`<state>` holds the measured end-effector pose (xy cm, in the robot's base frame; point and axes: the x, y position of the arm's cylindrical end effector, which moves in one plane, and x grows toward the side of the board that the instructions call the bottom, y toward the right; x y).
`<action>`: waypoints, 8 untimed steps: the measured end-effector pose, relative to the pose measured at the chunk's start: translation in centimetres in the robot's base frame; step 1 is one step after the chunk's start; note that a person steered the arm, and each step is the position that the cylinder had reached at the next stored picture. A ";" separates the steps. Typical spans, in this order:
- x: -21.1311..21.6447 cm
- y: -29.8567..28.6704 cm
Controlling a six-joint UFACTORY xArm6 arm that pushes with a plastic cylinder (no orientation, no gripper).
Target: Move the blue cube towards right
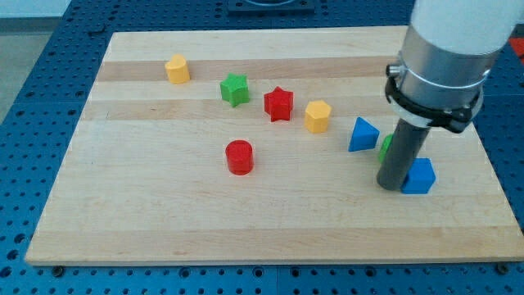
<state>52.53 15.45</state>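
Note:
The blue cube lies near the view's right edge of the wooden board. My tip stands right against the cube's left side, touching it or nearly so. A blue triangular block lies up and to the left of the tip. A green block is mostly hidden behind the rod, so its shape cannot be made out.
A yellow hexagonal block, a red star, a green star, a yellow heart and a red cylinder lie further to the view's left. The board's right edge is close to the blue cube.

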 end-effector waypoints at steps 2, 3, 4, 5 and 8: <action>0.0 1.2; 0.0 1.8; 0.0 1.9; 0.0 3.1; 0.2 -3.3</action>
